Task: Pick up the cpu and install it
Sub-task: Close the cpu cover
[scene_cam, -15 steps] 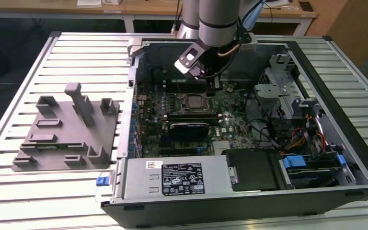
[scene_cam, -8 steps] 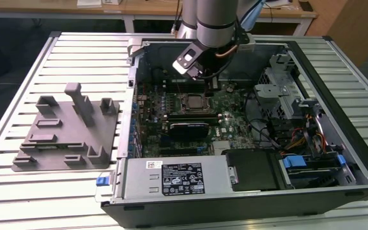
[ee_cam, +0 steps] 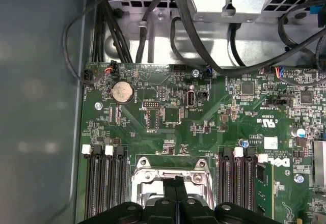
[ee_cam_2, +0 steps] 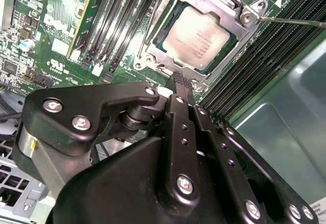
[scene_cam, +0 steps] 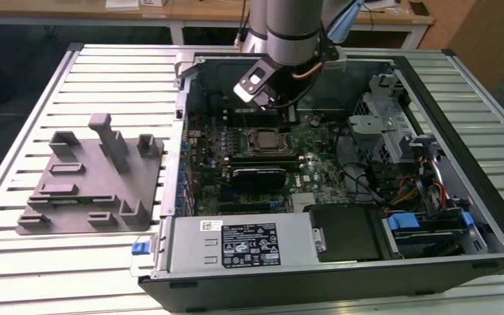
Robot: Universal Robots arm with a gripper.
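cpu (ee_cam_2: 201,38) lies flat in the socket frame (ee_cam_2: 240,38), apparently released; gripper (ee_cam_2: 182,79) hovers just above, jaws pinched together, empty.

Arm (scene_cam: 291,23): silver-grey tube with an orange-brown cable (scene_cam: 306,71) alongside.
Gripper (ee_cam_2: 182,80): matte black plates, silver screw heads (ee_cam_2: 185,185), narrow black fingers (ee_cam_2: 182,94).

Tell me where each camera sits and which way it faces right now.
Exterior view: off the arm, high above the slatted table, looking down into the open computer case; the arm reaches in over the motherboard.
First wrist view: on the wrist, facing the motherboard; the gripper shows.
Second wrist view: on the wrist, behind the gripper, facing the cpu in its socket.
Shared: both wrist views show the gripper near the socket.
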